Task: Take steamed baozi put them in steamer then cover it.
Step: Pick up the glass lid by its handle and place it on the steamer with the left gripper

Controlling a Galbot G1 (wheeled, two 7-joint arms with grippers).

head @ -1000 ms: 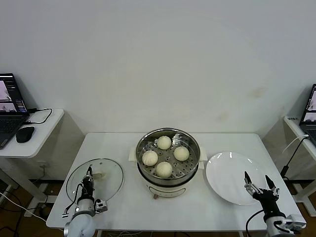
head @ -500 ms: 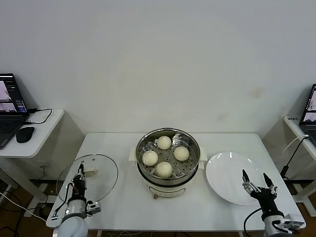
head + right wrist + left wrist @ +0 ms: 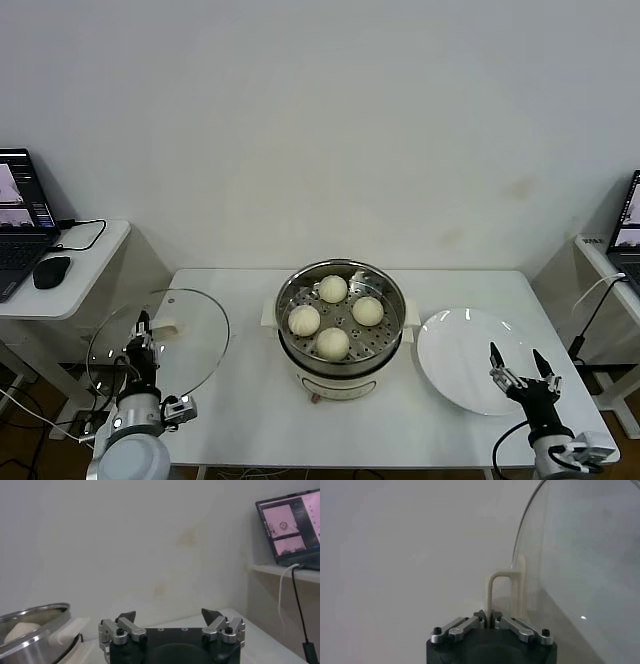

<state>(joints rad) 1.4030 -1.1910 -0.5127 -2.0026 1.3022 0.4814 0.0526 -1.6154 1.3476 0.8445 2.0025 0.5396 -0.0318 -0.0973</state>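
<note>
Gripping the cover (image 3: 158, 340), left hand (image 3: 142, 330) overhangs table edge (image 3: 135, 395).

Four baozi (image 3: 333, 316) in uncovered steamer (image 3: 341, 345)

A plain white wall (image 3: 320, 120) backs the white table (image 3: 250, 400), with side desks (image 3: 85, 260) (laptops (image 3: 22, 215) open) flanking.

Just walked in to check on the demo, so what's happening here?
Four cream-white steamed buns already sit in the shiny steel steamer basket on the white table. The left gripper is shut on the cream handle of the clear glass lid, holding it tilted beside the pot. The right gripper waits open over the empty white plate.
</note>
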